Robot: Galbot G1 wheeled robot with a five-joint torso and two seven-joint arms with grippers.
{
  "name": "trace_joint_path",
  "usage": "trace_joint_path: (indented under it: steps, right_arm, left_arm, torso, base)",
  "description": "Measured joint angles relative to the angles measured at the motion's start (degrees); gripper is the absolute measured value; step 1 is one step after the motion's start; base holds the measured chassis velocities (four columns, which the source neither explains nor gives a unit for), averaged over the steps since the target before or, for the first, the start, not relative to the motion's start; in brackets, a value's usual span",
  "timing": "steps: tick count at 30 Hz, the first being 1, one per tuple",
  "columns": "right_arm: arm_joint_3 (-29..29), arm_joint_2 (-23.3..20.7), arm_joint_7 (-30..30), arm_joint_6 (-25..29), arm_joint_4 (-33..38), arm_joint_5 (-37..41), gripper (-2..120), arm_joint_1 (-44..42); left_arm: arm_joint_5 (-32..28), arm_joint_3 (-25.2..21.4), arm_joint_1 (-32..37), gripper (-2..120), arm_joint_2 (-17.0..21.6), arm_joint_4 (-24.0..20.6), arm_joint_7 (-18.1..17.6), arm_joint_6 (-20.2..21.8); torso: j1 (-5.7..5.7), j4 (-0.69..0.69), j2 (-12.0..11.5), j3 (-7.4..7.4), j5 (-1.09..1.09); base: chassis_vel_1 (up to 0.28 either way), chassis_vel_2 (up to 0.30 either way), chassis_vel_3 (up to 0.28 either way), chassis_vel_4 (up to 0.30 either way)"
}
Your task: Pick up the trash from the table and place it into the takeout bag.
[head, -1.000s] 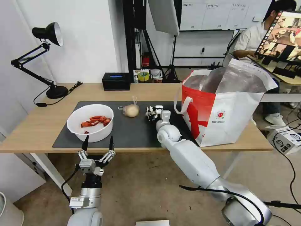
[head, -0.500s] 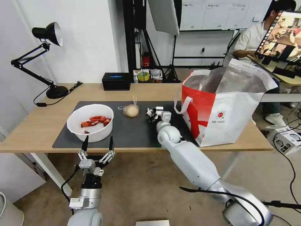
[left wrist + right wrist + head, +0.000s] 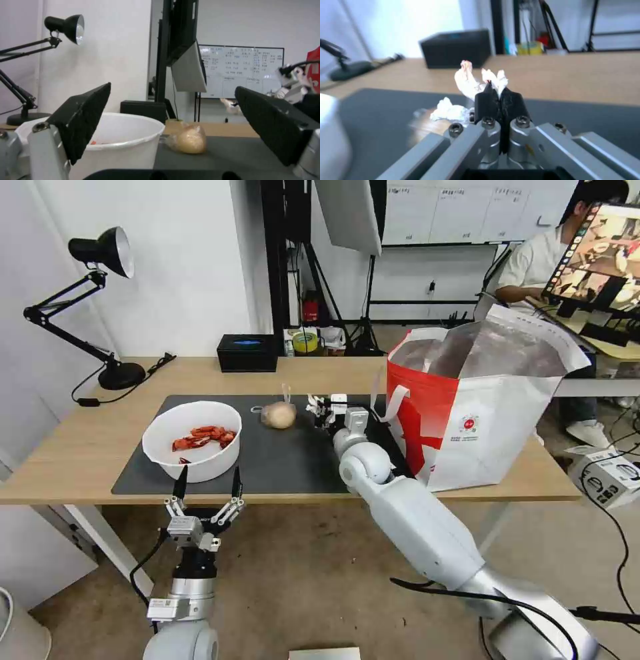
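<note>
Over our worktop (image 3: 87, 447), our right tool (image 3: 500, 96) pinched tissue (image 3: 471, 78) upright; left tool (image 3: 207, 488) hung open below; bag (image 3: 480, 407) logo unreadable.

Table (image 3: 87, 447) w/ mat (image 3: 280, 460), bag (image 3: 480, 413), lamp (image 3: 100, 313).

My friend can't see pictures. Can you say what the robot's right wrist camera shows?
The right end effector is shut on a crumpled white tissue, held above the dark mat on the wooden table. A second bit of tissue shows beside the fingers, with a black box at the table's back.
</note>
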Motion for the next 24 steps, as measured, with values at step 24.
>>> trace_joint_path:
  steps: [24]
  right_arm:
    - [12.6, -8.1, -1.8, 3.7, 23.0, -3.5, 0, -3.0]
  left_arm:
    - [0.6, 0.6, -0.2, 100, -0.7, -0.4, 0.0, 0.5]
  torso:
    - [0.00, 0.00, 0.0, 0.00, 0.01]
  base:
    - [0.000, 0.000, 0.000, 0.000]
